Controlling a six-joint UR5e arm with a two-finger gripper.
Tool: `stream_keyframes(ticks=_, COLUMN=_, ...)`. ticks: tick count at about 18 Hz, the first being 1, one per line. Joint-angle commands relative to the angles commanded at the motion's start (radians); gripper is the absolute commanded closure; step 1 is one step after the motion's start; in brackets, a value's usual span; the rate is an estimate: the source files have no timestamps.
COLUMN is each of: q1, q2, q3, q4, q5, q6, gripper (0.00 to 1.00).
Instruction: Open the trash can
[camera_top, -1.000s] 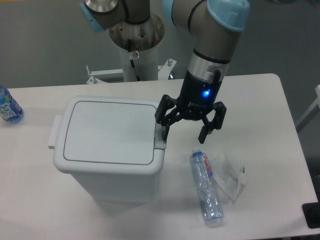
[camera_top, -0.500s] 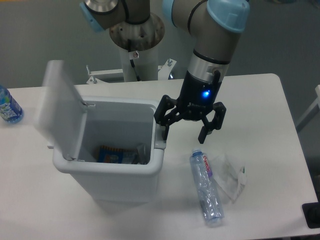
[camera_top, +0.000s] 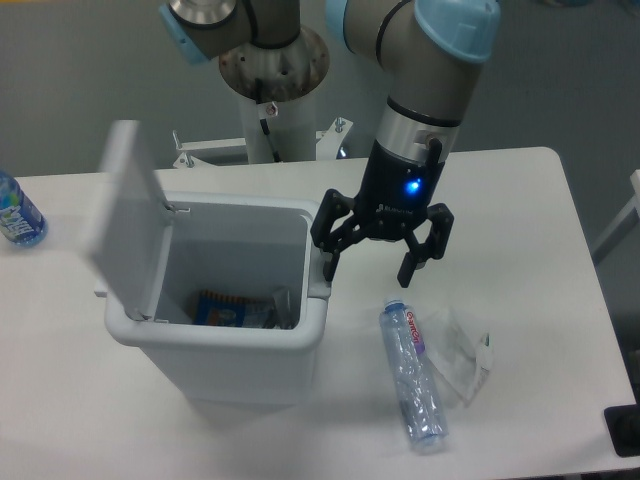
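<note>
On white matte table (camera_top: 540, 200), rounded grey plastic trash can (camera_top: 215, 350) is seen, flat lid (camera_top: 125, 225) raised; gripper (camera_top: 368, 268) is held spread, empty, one finger at push tab (camera_top: 318, 284).

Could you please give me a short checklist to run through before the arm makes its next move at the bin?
1. Lid raised off the trash can: ok, it stands upright on the far-left side.
2. Gripper empty: ok, fingers spread, nothing between them.
3. Gripper off the push tab: cannot tell; one fingertip sits right at it.
4. Bin opening unobstructed: ok, only litter at the bottom.
5. Path beside the bin: not ok, a plastic bottle and a clear bag lie on the table below the gripper.
</note>
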Motion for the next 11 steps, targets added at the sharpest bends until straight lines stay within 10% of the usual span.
stream_keyframes(ticks=11, q1=0.146, q2=-0.028, q3=-0.003, q4=0.006, q5=0.002, q6=0.126, gripper=0.00)
